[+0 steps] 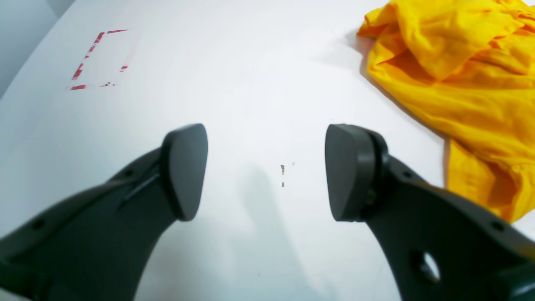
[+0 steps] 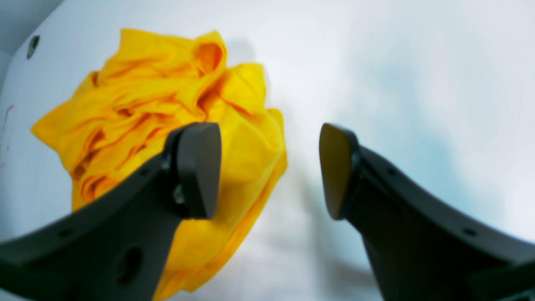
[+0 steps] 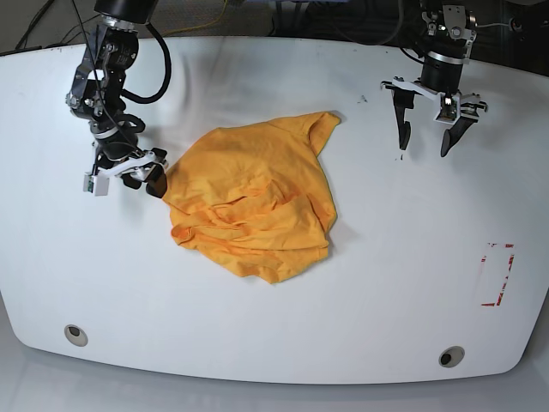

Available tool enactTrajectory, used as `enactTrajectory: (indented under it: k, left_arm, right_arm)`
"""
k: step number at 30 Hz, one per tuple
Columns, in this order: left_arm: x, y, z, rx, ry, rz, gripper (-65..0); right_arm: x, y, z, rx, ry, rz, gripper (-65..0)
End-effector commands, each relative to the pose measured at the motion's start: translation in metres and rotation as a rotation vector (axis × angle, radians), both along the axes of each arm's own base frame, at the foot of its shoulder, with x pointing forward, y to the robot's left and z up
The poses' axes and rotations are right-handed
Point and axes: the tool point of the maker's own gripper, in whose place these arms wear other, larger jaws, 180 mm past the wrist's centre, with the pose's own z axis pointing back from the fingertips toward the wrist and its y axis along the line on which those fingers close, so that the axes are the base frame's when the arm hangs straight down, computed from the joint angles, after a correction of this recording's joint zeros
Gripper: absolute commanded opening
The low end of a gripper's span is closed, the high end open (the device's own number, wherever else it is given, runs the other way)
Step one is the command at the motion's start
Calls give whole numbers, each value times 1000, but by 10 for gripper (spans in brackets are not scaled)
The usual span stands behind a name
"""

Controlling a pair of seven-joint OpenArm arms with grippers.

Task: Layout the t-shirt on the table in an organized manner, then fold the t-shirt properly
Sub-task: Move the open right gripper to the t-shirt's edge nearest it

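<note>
The orange-yellow t-shirt lies crumpled in a heap near the middle of the white table. My left gripper hangs open over bare table at the back right, well apart from the shirt. In the left wrist view the left gripper holds nothing, and the t-shirt lies off to its right. My right gripper is at the shirt's left edge. In the right wrist view the right gripper stands open above the rim of the t-shirt, with no cloth between its fingers.
A red tape rectangle marks the table's right side and shows as red tape in the left wrist view. Two grey grommets sit near the front edge. A few dark specks lie under the left gripper.
</note>
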Motion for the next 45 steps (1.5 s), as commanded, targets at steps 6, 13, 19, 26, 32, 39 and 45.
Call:
enactTrajectory:
  k: [6, 13, 19, 26, 32, 39, 45]
  left_arm:
    - [2, 0, 11, 1, -43, -5, -234]
    - [2, 0, 11, 1, -43, -5, -234]
    - [2, 0, 11, 2, -43, -5, -234]
    - [2, 0, 11, 2, -41, -5, -235]
    - [2, 1, 11, 3, -41, -6, -235]
    - [5, 3, 14, 28, -48, -30, -235]
    - [14, -5, 19, 21, -72, -54, -234]
  right_arm:
    - [5, -1, -2, 19, -9, -3, -291]
    - [11, -2, -9, 37, 4, -12, -295]
    - [16, -2, -7, 40, -4, -12, -374]
    - [22, 10, -3, 39, -13, 26, -650]
    - [24, 25, 5, 29, -34, 74, -650]
    - [16, 39, 25, -3, -81, 123, -650]
    - [8, 45, 45, -31, -122, 148, -650]
